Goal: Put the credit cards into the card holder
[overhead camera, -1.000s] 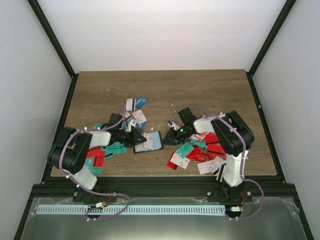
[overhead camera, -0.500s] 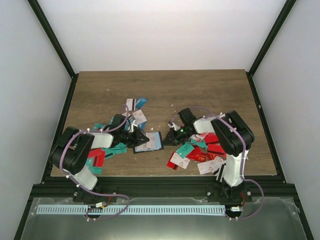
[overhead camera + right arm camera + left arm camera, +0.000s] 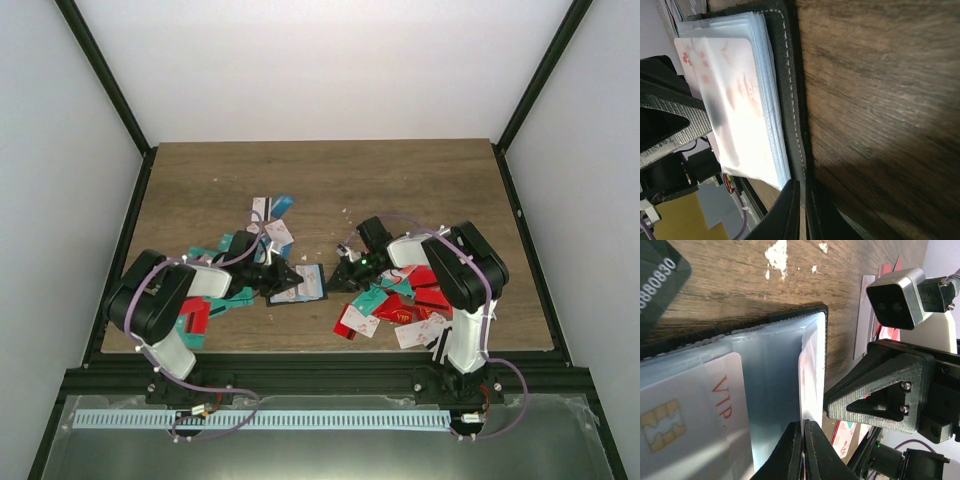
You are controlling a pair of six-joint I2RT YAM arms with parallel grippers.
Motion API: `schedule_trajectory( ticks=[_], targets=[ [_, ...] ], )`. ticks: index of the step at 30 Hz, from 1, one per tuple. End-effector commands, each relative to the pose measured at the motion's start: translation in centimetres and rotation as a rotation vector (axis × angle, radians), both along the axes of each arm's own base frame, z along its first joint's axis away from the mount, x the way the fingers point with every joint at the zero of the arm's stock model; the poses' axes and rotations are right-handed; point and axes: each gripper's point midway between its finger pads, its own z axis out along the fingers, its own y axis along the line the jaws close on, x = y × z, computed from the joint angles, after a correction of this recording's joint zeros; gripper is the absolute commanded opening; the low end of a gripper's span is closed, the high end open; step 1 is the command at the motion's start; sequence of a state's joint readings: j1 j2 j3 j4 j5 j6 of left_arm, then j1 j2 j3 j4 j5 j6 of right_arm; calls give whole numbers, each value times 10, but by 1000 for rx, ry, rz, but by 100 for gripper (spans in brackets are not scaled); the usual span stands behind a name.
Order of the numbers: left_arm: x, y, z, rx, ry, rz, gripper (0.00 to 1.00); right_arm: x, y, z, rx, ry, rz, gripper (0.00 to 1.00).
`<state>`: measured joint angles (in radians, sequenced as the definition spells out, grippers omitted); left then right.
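The black card holder (image 3: 300, 284) lies open on the table between both arms, with pale blue sleeves (image 3: 765, 390) and a white VIP card (image 3: 695, 410) in one sleeve. My left gripper (image 3: 282, 276) is shut on a white credit card (image 3: 810, 375), held edge-on over the sleeves (image 3: 803, 426). My right gripper (image 3: 341, 276) is shut on the holder's black cover edge (image 3: 792, 100), its tips (image 3: 802, 197) at the table. The sleeve stack with a pale card (image 3: 735, 100) shows beside it.
Loose red, teal and white cards lie in a pile at the right (image 3: 400, 303), by the left arm (image 3: 205, 300) and behind the holder (image 3: 270, 222). A black numbered card (image 3: 660, 275) lies just beyond the holder. The right gripper's body (image 3: 885, 395) is close to the holder's edge.
My left gripper has moved a little right with the white card, staying over the holder's sleeves. The right gripper has stayed on the holder's edge.
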<state>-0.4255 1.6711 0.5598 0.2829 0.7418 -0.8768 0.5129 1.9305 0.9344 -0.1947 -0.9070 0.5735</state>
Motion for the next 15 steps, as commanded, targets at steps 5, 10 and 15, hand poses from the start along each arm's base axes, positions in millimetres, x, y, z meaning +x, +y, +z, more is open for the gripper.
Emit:
schedule_trajectory(
  ticks=[5, 10, 15],
  targets=[
    [-9, -14, -12, 14, 25, -31, 4, -3, 5, 10, 21, 3, 10, 7],
    [-10, -14, -12, 28, 28, -31, 5, -3, 4, 12, 17, -1, 11, 7],
    [-10, -12, -6, 57, 23, -38, 11, -1, 4, 15, 11, -17, 10, 7]
  ],
)
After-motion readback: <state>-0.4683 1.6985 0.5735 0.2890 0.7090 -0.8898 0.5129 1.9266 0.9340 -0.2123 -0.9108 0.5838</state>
